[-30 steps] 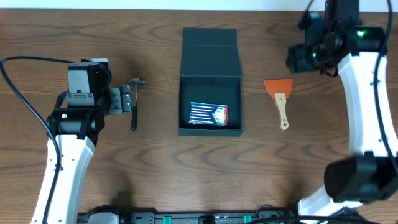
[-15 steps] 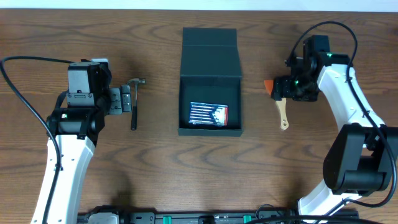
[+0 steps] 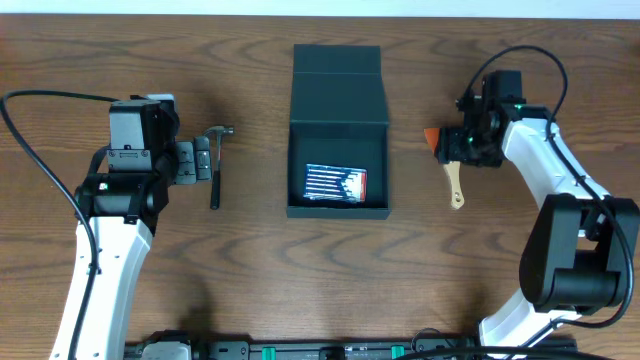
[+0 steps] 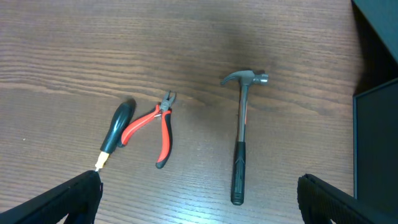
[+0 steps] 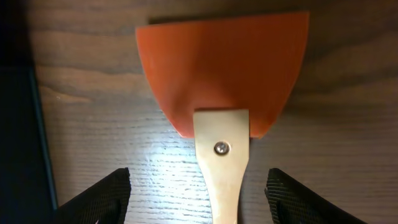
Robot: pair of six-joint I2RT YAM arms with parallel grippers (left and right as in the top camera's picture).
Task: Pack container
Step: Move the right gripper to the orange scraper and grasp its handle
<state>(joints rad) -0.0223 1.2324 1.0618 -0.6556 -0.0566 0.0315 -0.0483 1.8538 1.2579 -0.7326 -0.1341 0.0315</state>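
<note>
The container, a dark teal-black box with its flap lid open toward the back, stands at the table's middle. A blue packet of drill bits lies inside it. My right gripper is open and low over the scraper. In the right wrist view its fingers stand either side of the wooden handle, apart from it, below the orange blade. My left gripper is open and empty, just left of the hammer.
The left wrist view shows the hammer, red-handled pliers and a black-handled screwdriver lying on the wood, with the container's edge at the right. The container's wall lies close to the left of the scraper.
My right arm has swung from the back right corner down and left to sit over the scraper. The left arm has not moved.
</note>
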